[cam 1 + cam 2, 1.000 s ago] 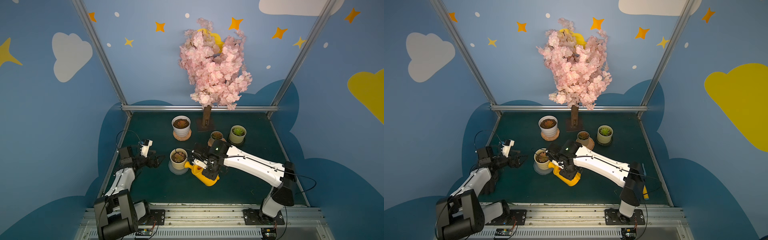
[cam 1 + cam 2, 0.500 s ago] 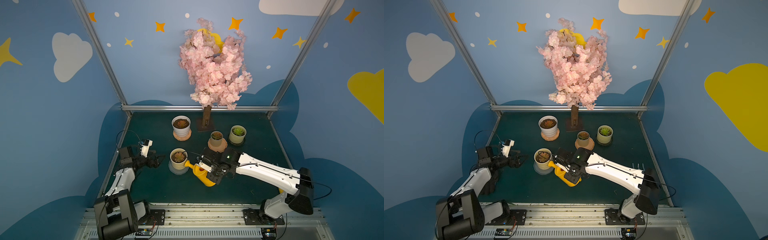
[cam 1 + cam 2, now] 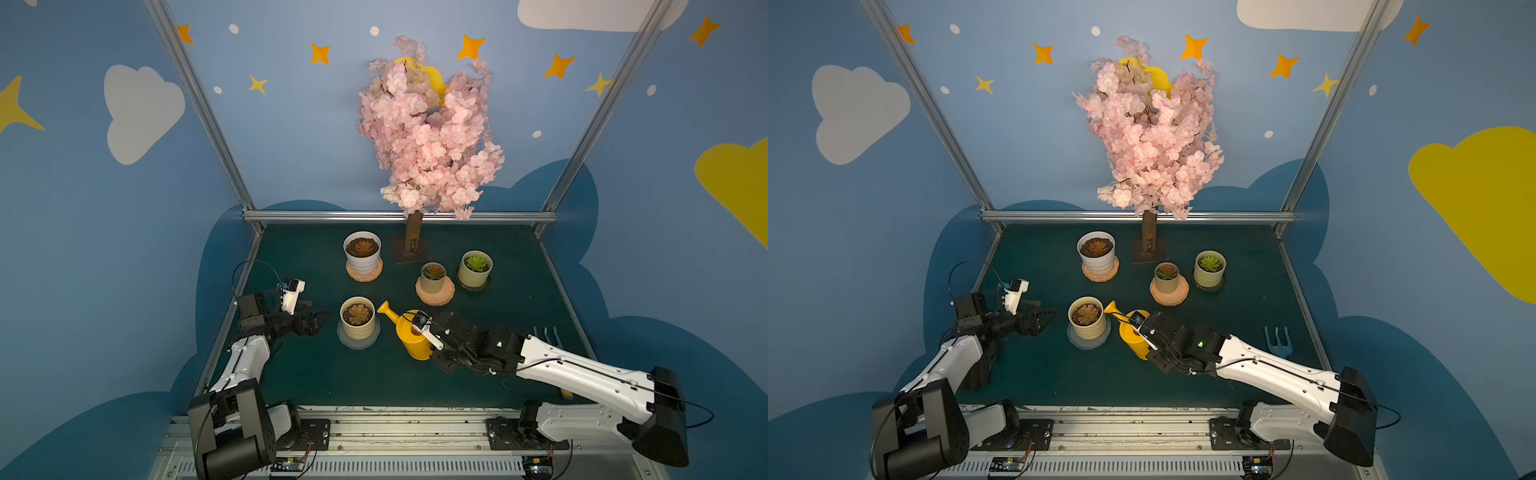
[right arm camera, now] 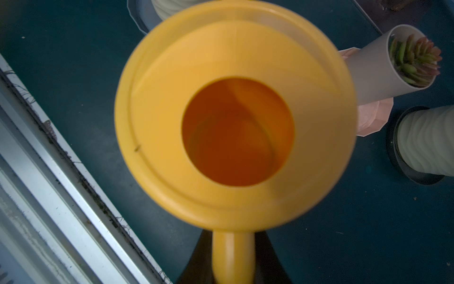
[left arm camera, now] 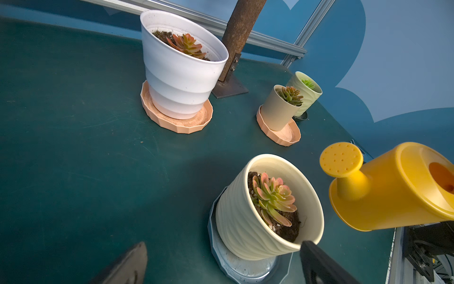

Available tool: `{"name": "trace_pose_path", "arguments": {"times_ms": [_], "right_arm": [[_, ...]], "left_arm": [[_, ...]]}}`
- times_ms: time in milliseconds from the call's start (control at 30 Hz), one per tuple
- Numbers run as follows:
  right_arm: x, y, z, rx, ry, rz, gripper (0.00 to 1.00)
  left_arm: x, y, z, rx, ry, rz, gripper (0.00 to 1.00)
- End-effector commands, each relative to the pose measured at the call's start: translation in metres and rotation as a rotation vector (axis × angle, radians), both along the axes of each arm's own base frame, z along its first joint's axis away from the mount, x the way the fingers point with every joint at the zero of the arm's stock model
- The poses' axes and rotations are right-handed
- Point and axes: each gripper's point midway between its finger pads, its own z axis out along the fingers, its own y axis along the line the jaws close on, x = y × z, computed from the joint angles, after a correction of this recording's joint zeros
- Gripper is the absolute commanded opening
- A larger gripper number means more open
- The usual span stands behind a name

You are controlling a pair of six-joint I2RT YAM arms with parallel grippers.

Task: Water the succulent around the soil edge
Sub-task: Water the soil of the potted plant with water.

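— Where is the succulent [image 3: 357,313]?
— In its cream ribbed pot [image 3: 358,328] on a grey saucer [image 3: 358,343], towards the front of the green table [image 3: 311,374], between my two arms.
— And your claws?
— My right claw [image 3: 434,337] is clamped tight on the handle of the yellow watering can [image 3: 409,337]. The can's rose [image 3: 383,308] sits just beside the pot's rim, not over the soil. My left claw [image 3: 316,322] gapes wide and empty, pointing at the pot
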Motion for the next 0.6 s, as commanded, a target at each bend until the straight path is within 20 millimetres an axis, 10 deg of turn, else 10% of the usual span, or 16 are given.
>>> {"name": "trace_pose_path", "arguments": {"times_ms": [0, 433, 567], "right_arm": [[0.027, 0.019, 0.016, 0.183, -0.108, -0.082, 0.00], [0.058, 0.027, -0.040, 0.280, -0.078, -0.211, 0.00], [0.058, 0.018, -0.055, 0.277, -0.069, -0.254, 0.17]], "left_arm": [[-0.002, -0.003, 0.002, 0.001, -0.014, -0.010, 1.00], [-0.002, -0.003, 0.002, 0.003, -0.016, -0.011, 1.00], [-0.002, -0.003, 0.002, 0.003, -0.014, -0.008, 1.00]]}}
